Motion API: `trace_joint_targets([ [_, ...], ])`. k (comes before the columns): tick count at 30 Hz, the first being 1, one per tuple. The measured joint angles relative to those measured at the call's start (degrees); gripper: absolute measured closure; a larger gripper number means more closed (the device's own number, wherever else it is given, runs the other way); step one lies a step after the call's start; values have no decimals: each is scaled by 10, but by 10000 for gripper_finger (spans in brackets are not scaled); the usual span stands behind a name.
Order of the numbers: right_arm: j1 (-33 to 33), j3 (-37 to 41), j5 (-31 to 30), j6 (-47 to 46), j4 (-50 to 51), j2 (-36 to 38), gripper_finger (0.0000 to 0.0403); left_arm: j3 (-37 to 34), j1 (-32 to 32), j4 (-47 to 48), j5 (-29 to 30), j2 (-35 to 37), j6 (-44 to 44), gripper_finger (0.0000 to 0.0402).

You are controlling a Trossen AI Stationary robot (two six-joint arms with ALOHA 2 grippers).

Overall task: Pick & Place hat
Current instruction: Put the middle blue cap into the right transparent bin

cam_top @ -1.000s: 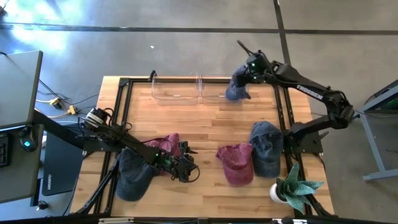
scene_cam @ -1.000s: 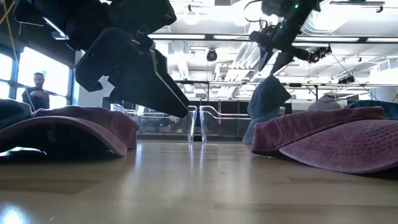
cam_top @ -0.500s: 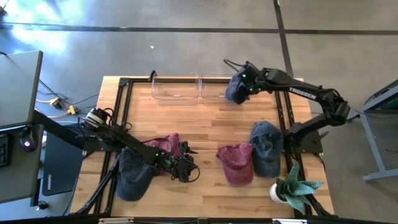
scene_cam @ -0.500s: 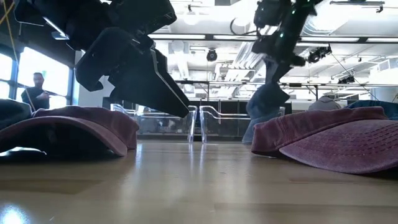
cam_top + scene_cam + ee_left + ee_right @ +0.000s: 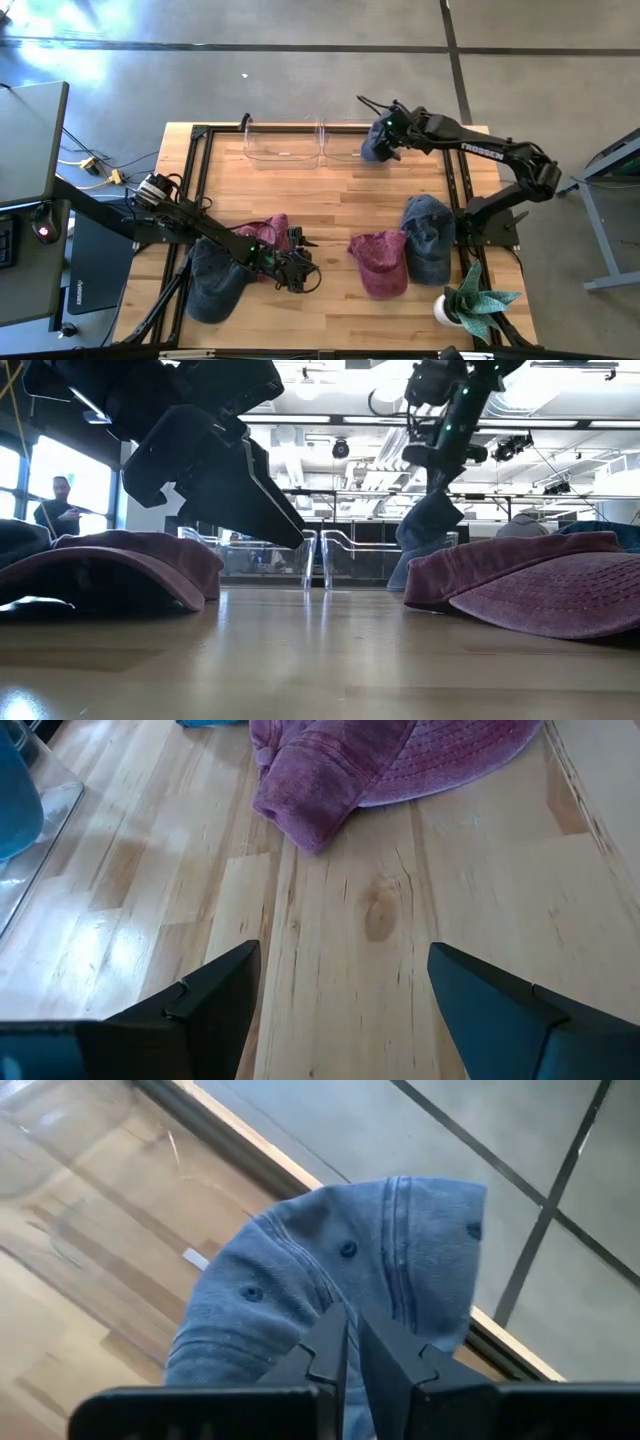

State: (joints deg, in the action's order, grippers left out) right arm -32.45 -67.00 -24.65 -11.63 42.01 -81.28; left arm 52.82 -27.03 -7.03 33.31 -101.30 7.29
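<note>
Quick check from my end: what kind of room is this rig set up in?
Probably an open lab or workshop. The wooden table stands on a bare concrete floor, exposed ceiling pipes and lights show behind it, and a person stands by a window in the distance.

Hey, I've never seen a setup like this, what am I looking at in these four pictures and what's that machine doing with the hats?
This is a wooden table with two dark robot arms, each ending in a two-finger gripper. One picture looks straight down from above, one looks level across the tabletop, and two come from cameras on the arms' wrists.

On the table lie a maroon hat, a blue hat beside it, and a second maroon hat and second blue hat under the left arm. Two clear bins stand at the far edge, and a small potted plant stands at a near corner.

The right gripper is shut on a third blue hat at the far edge. The left gripper is open over bare wood, holding nothing.
</note>
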Motion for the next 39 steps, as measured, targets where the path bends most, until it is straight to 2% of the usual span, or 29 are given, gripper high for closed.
trace_joint_targets([
  [4,0,0,55,1,15,29,360,0,0,0,1,0,0,119],
  [10,4,-1,252,-1,103,49,312,0,0,0,1,0,-1,119],
  [12,13,8,285,-1,133,49,306,0,0,0,1,0,-1,119],
  [14,24,31,273,10,130,48,308,0,0,0,1,0,-1,119],
  [20,30,115,109,29,-3,47,341,0,0,-1,2,0,-1,119],
  [23,20,149,82,31,-85,47,365,0,0,-2,3,0,-1,119],
  [26,10,174,74,27,-157,47,388,0,1,-4,4,0,-1,119],
  [29,-2,190,98,32,-182,47,400,0,1,-4,4,0,-1,119],
  [35,-18,191,176,27,-148,48,381,0,1,-4,4,0,-1,119],
  [39,-17,191,179,28,-145,49,366,0,1,-4,4,0,-1,119],
])
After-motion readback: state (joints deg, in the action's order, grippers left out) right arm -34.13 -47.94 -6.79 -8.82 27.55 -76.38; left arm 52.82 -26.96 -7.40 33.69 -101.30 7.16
